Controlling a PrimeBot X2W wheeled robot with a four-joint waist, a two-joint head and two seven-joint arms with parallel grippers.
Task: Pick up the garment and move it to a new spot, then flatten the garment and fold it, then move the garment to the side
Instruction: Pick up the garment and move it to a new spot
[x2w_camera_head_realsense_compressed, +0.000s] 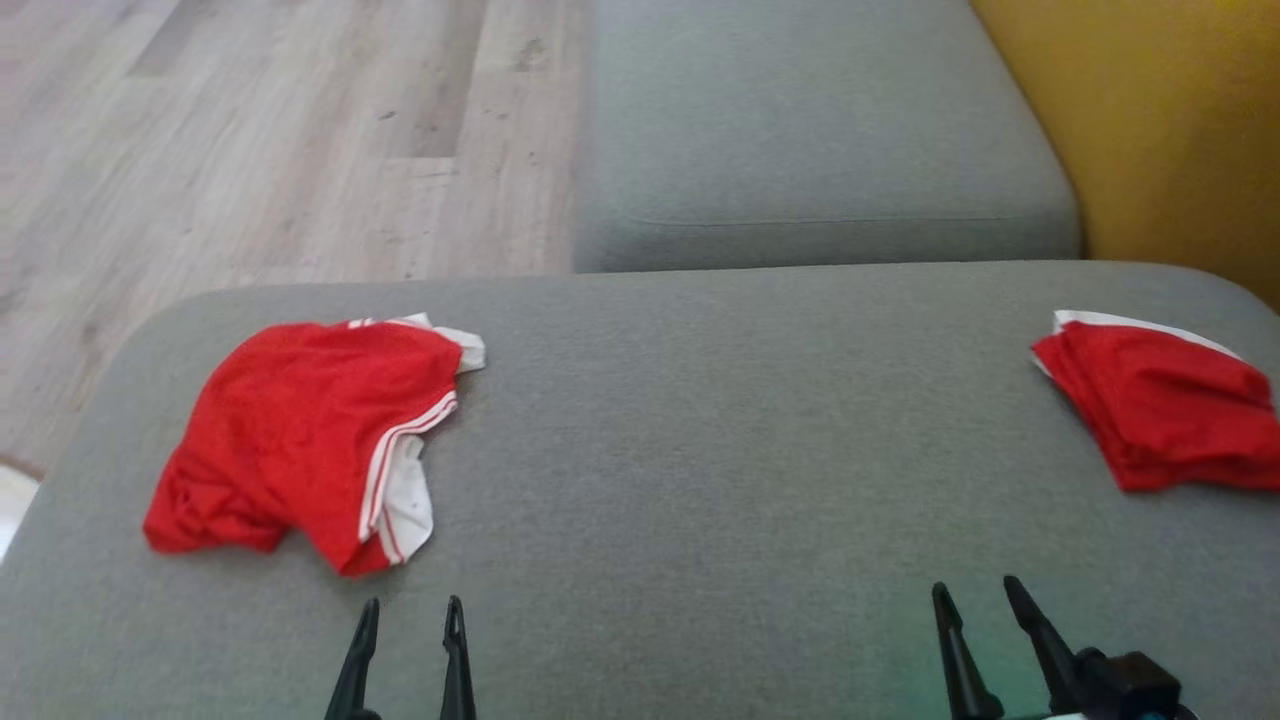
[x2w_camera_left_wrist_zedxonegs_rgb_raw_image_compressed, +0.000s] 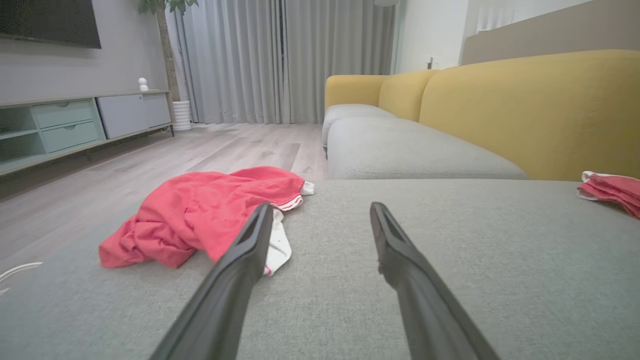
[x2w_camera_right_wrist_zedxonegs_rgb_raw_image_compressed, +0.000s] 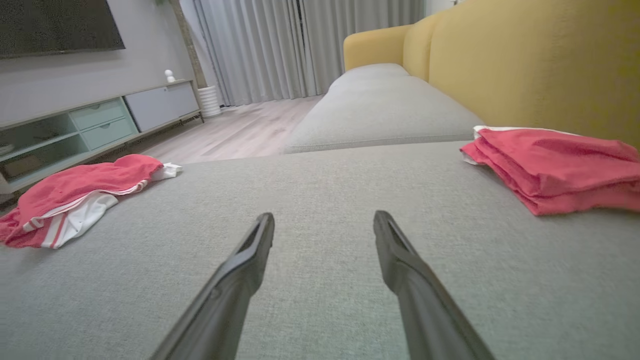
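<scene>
Both wide open: left end effector (x2w_camera_head_realsense_compressed: 413, 602), right end effector (x2w_camera_head_realsense_compressed: 974, 584); cushion (x2w_camera_head_realsense_compressed: 700, 450) separates crumpled garment (x2w_camera_head_realsense_compressed: 300, 430) from folded pile (x2w_camera_head_realsense_compressed: 1160, 400).

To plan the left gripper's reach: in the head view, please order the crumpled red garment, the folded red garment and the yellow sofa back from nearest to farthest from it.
1. Crumpled red garment, just ahead of the left gripper.
2. Folded red garment, at the far right.
3. Yellow sofa back, beyond that, top right.
</scene>
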